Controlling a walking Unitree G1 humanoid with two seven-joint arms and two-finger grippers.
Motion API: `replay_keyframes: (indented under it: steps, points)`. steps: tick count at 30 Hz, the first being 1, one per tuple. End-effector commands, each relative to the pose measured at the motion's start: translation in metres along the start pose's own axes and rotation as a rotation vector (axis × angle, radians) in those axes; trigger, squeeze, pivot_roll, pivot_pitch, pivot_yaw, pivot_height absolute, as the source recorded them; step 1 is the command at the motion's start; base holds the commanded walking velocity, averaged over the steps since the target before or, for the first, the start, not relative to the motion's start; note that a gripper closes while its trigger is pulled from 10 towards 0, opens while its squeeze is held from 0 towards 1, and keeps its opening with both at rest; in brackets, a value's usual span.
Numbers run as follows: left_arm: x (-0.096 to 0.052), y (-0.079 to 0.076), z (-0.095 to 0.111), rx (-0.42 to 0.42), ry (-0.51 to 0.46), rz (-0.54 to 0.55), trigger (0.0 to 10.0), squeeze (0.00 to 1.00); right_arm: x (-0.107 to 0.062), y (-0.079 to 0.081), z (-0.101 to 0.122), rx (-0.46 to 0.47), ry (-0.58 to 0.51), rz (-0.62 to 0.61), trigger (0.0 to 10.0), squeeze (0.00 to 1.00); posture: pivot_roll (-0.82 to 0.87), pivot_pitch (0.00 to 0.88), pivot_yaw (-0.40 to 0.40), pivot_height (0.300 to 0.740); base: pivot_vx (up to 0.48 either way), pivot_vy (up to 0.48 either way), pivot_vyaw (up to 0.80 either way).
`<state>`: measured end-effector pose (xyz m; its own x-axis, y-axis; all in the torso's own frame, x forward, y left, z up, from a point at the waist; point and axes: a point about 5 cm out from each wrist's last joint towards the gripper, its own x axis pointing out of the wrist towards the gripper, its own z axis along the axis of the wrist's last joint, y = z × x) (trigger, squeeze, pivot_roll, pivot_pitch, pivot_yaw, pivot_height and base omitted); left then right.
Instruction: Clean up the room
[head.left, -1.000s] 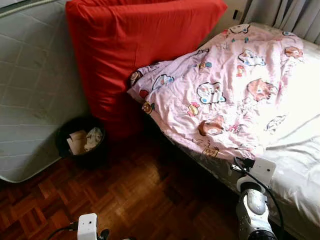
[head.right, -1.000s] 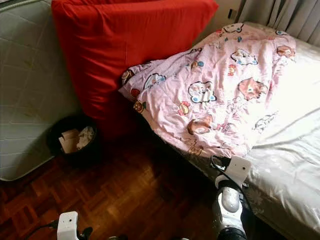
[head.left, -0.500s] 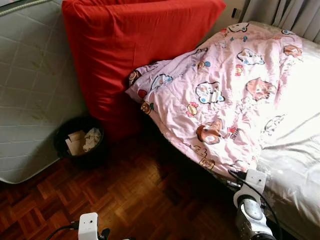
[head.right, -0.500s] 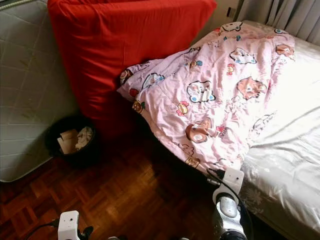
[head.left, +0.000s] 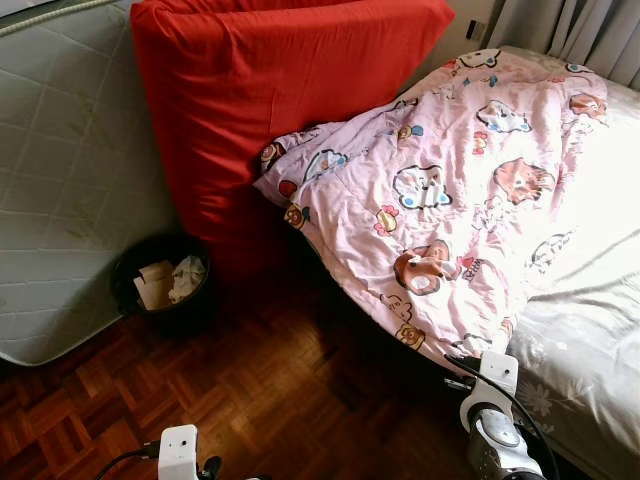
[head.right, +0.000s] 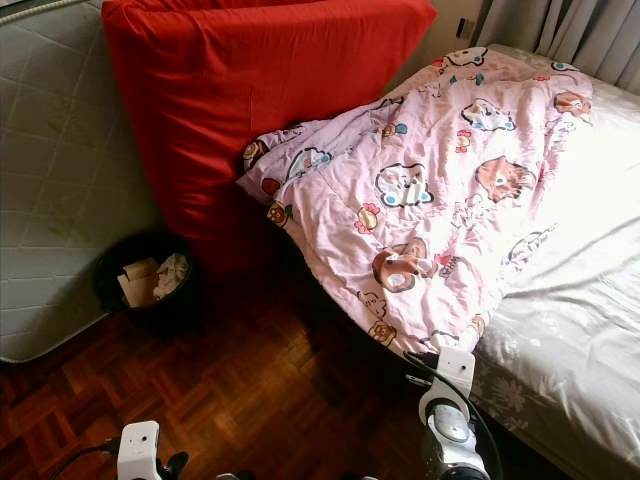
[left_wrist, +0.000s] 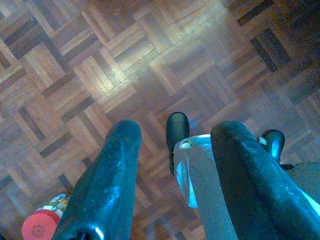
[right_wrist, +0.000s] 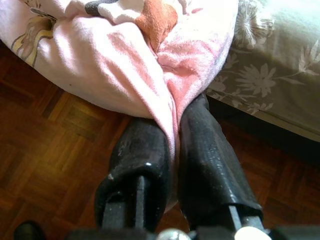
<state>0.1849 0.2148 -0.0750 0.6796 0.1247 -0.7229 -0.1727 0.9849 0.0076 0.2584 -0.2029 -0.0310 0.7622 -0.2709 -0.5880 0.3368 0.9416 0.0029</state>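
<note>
Right hand (right_wrist: 172, 145) clamped tight on lower corner of pink cartoon blanket (head.left: 440, 190), fabric pinched btwn both fingers (right_wrist: 142, 155), at bed (head.left: 590, 330) edge above parquet floor (head.left: 290, 390). Blanket spread over bed, hanging off near side. Left hand (left_wrist: 172, 165) hanging idle over floor, fingers apart, holding nothing. Red mattress (head.left: 270, 90) upright beside black bin (head.left: 160, 285).

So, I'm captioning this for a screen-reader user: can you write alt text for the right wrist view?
The right claw is shut on a fold of the pink quilt, seen from just behind its two black fingers. The quilt hangs off a bed with a floral sheet, above dark wood parquet.
</note>
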Motion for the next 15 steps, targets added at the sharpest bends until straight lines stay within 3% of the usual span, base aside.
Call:
replay_keyframes:
  steps: [1,15]
  points:
    - [-0.0016,-0.0010,-0.0067,0.016,0.027,-0.003,10.0,0.00,-0.0007,-0.0019,-0.0047,-0.006,0.024,-0.006,10.0,1.00,0.06,0.152,-0.023,0.740,0.000,0.000,0.00]
    - [-0.0011,-0.0021,-0.0049,0.014,0.017,-0.006,10.0,0.00,-0.0011,-0.0023,-0.0061,-0.014,0.030,-0.008,10.0,1.00,0.06,0.151,-0.025,0.740,0.000,0.000,0.00]
